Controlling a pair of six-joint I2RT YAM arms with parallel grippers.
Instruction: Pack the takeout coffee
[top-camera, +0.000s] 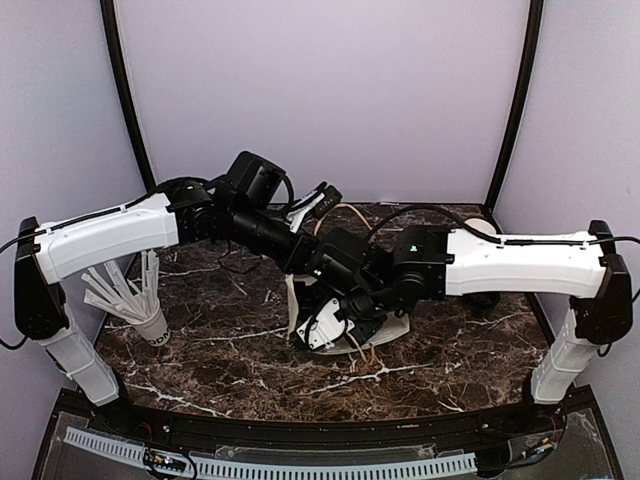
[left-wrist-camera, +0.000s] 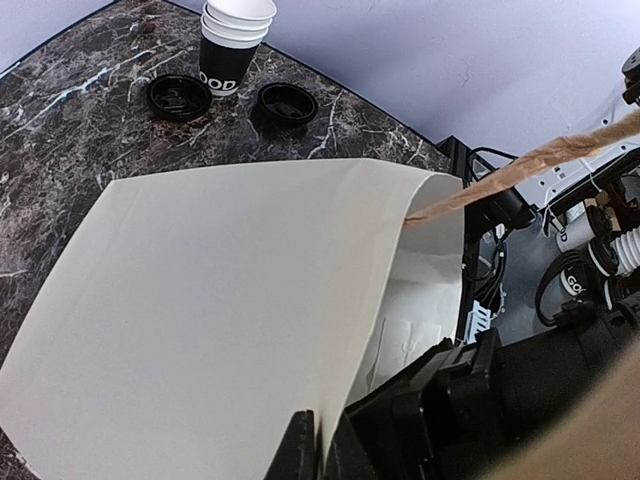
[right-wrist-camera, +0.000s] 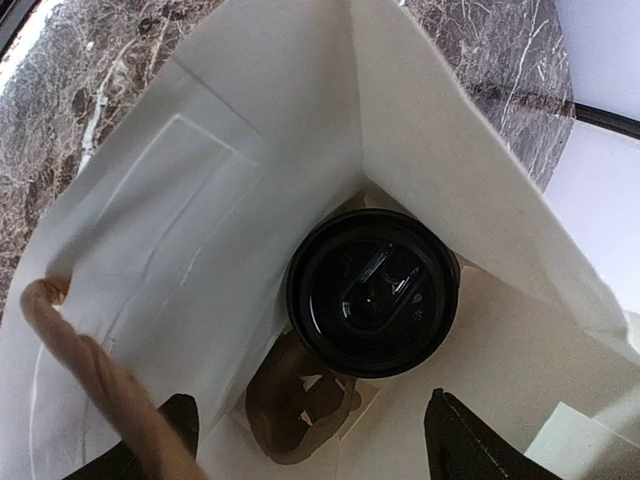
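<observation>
Now, at your far left, the white cup of wrapped sticks (top-camera: 150, 322) stands on the marble table (top-camera: 220, 370), well apart from the work. Your left gripper (left-wrist-camera: 322, 448) is clenched on the rim of the cream paper bag (left-wrist-camera: 220, 320). The paper edge runs between its fingers, and the tan twisted handle (left-wrist-camera: 520, 160) stretches away above it. Beyond the bag in that wrist view, a stack of paper cups (left-wrist-camera: 235, 45) stands on the table, with two loose black lids (left-wrist-camera: 180, 96) just beside it, one on each side. Inside the bag, a lidded cup (right-wrist-camera: 370, 292) sits upright at the bottom. The tan pulp tray (right-wrist-camera: 300, 405) shows beside it, though you cannot tell whether the cup is seated in a hole. Your right gripper (right-wrist-camera: 310, 435) hangs in the bag's mouth above the cup, released. Its fingers (right-wrist-camera: 165, 440) are spread wide and hold nothing.
</observation>
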